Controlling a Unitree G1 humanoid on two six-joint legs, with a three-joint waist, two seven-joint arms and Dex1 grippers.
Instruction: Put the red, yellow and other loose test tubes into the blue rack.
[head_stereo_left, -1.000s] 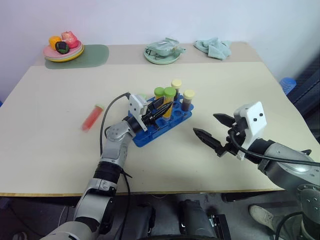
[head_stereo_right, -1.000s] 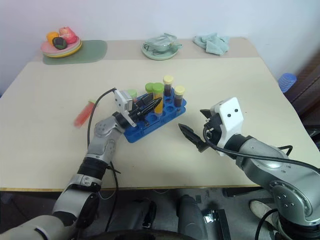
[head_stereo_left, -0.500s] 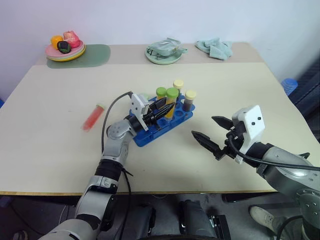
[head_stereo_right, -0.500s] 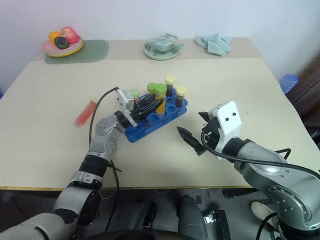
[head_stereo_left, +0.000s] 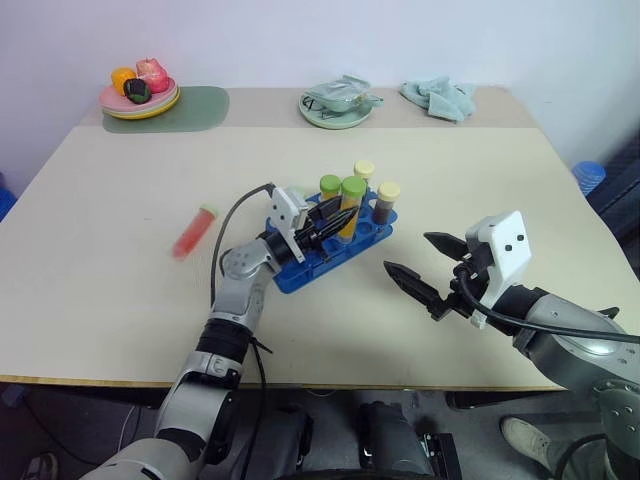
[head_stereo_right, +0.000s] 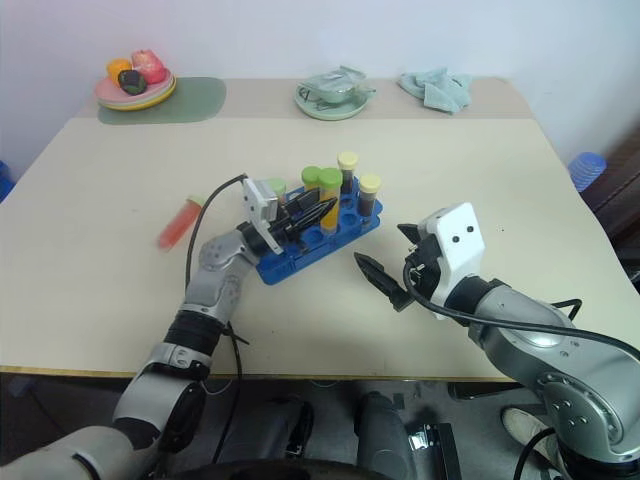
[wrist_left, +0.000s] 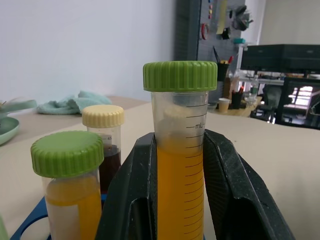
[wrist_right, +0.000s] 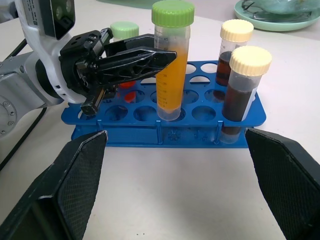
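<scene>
Left gripper (wrist_right: 150, 57) is clamped on the orange-yellow tube (wrist_right: 171, 65): green cap up, long axis vertical, base held above the blue rack (wrist_right: 165, 127). Tube sits between the two fingers (wrist_left: 227, 190), cap well above the tips. Two dark brown tubes (wrist_right: 240, 90) stand upright in the rack just past the jaws. Red tube (head_stereo_left: 192, 232) lies flat on the table (head_stereo_left: 110, 270), well apart from the rack on the robot's left, cap pointing away from the robot. Right gripper (head_stereo_left: 420, 268) hangs to the rack's right, jaws spread wide, nothing between them.

Surface: beige tabletop. Far edge carries a fruit plate (head_stereo_left: 140, 98) on a green mat, a pale green dish (head_stereo_left: 338, 105) and a teal cloth (head_stereo_left: 440, 97). White wall behind.
</scene>
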